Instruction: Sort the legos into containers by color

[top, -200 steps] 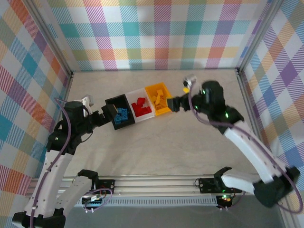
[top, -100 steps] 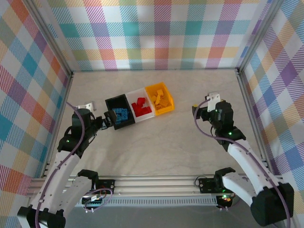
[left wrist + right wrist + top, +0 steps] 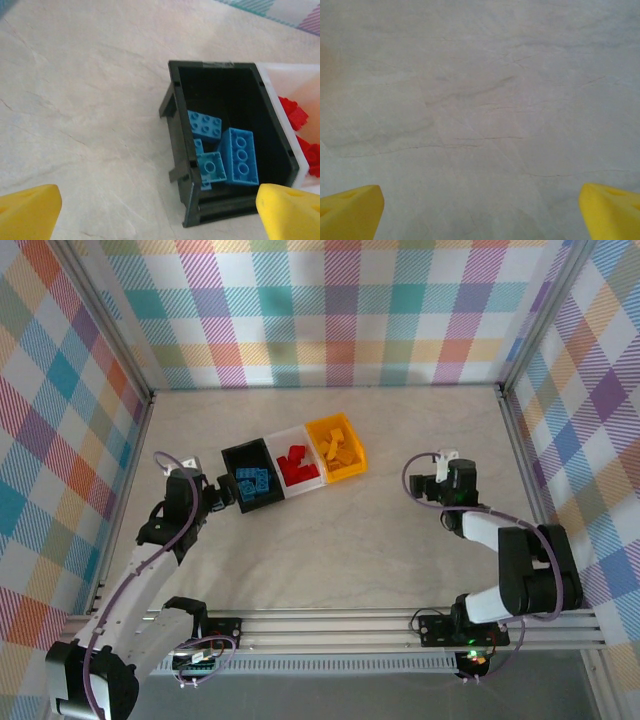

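We are seeing three bins sitting in a row, side by side. Blue legos [image 3: 240, 156] are lying in the black bin [image 3: 176, 112], red legos [image 3: 294, 464] in the clear bin [image 3: 284, 436], and yellow legos [image 3: 338, 447] in the yellow bin [image 3: 343, 476]. Our left claw [image 3: 159, 212] is hanging just beside the black bin, spread wide, holding nothing. Our right claw [image 3: 480, 212] is hovering over bare table [image 3: 480, 100], well apart from the bins, also spread wide, holding nothing.

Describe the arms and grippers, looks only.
Left arm and right arm: white link shells, black joints, a purple cable looping along each. Left gripper and right gripper: blunt yellow fingertips.
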Robot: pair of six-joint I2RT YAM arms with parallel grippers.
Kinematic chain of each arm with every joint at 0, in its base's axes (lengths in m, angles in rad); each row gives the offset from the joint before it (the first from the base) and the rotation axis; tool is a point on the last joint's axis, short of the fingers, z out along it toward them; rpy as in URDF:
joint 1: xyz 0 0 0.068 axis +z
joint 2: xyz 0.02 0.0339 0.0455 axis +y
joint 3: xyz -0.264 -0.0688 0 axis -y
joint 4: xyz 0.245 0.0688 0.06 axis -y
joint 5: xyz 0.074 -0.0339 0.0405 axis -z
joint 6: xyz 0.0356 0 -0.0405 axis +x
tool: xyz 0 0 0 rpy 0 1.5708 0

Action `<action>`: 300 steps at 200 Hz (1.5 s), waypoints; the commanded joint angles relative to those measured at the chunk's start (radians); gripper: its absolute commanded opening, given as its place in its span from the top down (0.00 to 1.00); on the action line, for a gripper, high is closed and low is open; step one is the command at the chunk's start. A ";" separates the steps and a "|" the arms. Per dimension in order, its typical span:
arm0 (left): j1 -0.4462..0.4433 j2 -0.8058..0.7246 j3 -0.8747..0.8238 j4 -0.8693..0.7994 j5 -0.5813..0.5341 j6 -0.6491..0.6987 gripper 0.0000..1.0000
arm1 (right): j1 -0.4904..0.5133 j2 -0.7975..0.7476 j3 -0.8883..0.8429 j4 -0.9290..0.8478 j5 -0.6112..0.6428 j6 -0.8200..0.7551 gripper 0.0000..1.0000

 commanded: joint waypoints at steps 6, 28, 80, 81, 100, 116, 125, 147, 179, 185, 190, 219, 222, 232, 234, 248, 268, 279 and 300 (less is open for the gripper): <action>0.017 -0.042 -0.060 0.113 -0.103 0.105 0.00 | -0.008 0.006 -0.015 0.166 -0.060 0.027 0.00; 0.017 -0.055 -0.106 0.177 -0.155 0.179 0.00 | -0.007 0.015 -0.054 0.262 -0.075 0.025 0.00; 0.018 0.089 -0.177 0.426 -0.188 0.181 0.00 | -0.009 0.025 -0.069 0.292 -0.077 0.022 0.00; 0.018 0.095 -0.176 0.427 -0.189 0.182 0.00 | -0.007 0.024 -0.069 0.292 -0.077 0.022 0.00; 0.018 0.218 -0.152 0.480 -0.179 0.200 0.00 | -0.007 0.023 -0.074 0.299 -0.078 0.022 0.00; 0.018 0.297 -0.143 0.533 -0.166 0.199 0.00 | -0.008 0.023 -0.077 0.304 -0.079 0.023 0.00; 0.018 0.335 -0.140 0.567 -0.161 0.205 0.00 | -0.008 0.023 -0.077 0.304 -0.080 0.024 0.00; 0.018 0.426 -0.131 0.640 -0.151 0.256 0.00 | -0.009 0.023 -0.077 0.304 -0.080 0.023 0.00; 0.019 0.532 -0.113 0.707 -0.129 0.294 0.00 | -0.007 0.025 -0.074 0.301 -0.081 0.022 0.00; 0.018 0.544 -0.100 0.702 -0.121 0.295 0.00 | -0.008 0.025 -0.074 0.301 -0.079 0.023 0.00; 0.018 0.553 -0.097 0.714 -0.115 0.291 0.00 | -0.008 0.025 -0.074 0.301 -0.081 0.023 0.00; 0.018 0.584 -0.090 0.767 -0.088 0.296 0.00 | -0.007 0.023 -0.077 0.304 -0.079 0.023 0.00; 0.018 0.585 -0.090 0.770 -0.086 0.299 0.00 | -0.007 0.023 -0.077 0.305 -0.079 0.023 0.00; 0.018 0.590 -0.094 0.799 -0.077 0.308 0.00 | -0.008 0.023 -0.079 0.307 -0.079 0.023 0.00; 0.018 0.591 -0.097 0.806 -0.074 0.311 0.00 | -0.008 0.023 -0.079 0.308 -0.079 0.023 0.00; 0.018 0.597 -0.111 0.851 -0.060 0.330 0.00 | -0.009 0.023 -0.077 0.306 -0.080 0.025 0.00; 0.018 0.609 -0.158 0.953 -0.044 0.347 0.00 | -0.007 0.025 -0.076 0.304 -0.079 0.023 0.00; 0.017 0.617 -0.182 1.006 -0.038 0.353 0.00 | -0.009 0.025 -0.076 0.304 -0.079 0.023 0.00; 0.018 0.618 -0.212 1.059 -0.042 0.351 0.00 | -0.008 0.025 -0.076 0.304 -0.079 0.023 0.00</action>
